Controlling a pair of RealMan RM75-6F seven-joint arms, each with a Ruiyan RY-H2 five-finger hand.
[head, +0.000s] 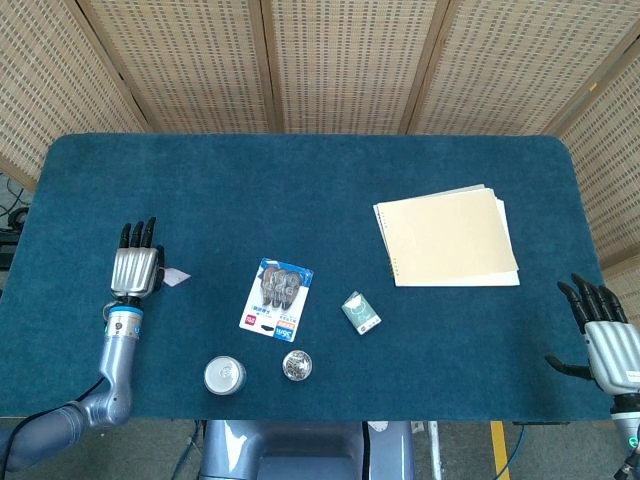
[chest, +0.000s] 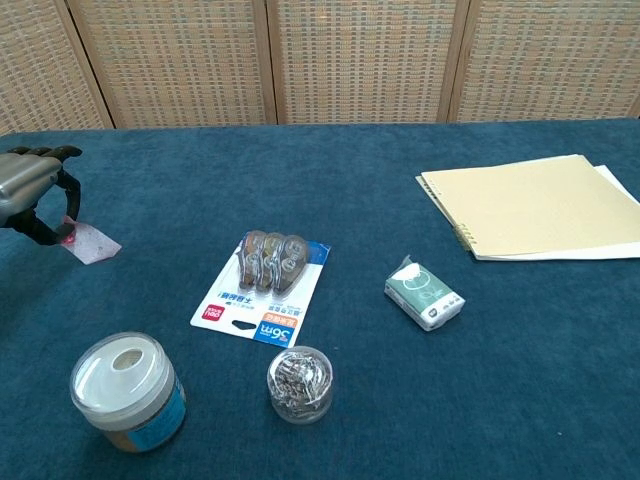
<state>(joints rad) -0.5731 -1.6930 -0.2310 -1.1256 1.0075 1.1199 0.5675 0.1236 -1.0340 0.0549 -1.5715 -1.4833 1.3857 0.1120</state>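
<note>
The left hand (chest: 30, 195) pinches a small pink paper slip (chest: 90, 242) by its edge, it seems, low over the worktop (head: 300, 190) (thin things need fingertips). The right hand (head: 608, 340) idles, fingers spread, holding nothing.
</note>
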